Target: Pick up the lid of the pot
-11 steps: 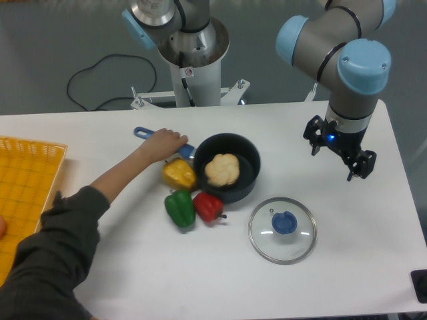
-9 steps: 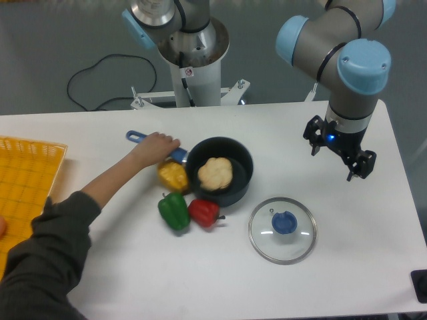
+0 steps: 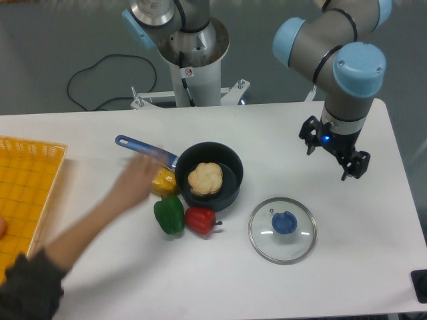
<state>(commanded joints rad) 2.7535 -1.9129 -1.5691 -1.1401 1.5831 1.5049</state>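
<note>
The gripper [image 3: 327, 163] hangs above the right part of the table, its two dark fingers spread apart with nothing between them. The pot lid [image 3: 267, 242] lies flat on the table, below and to the left of the gripper in the view. It is clear glass with a metal rim and a round blue knob [image 3: 284, 223] on top. Gripper and lid are apart, and nothing covers the lid.
Left of the lid stands a black pan [image 3: 232, 175] with a blue handle, holding a tan round item [image 3: 205, 179]. Red [image 3: 199, 220], green [image 3: 169, 214] and yellow [image 3: 163, 183] peppers sit beside it. A person's blurred hand [image 3: 135, 180] is near the handle. An orange crate [image 3: 27, 173] stands far left.
The pan and the peppers have shifted left. The person's hand has come away from the pan handle, toward the lower left. The gripper has moved slightly left; the lid has stayed put.
</note>
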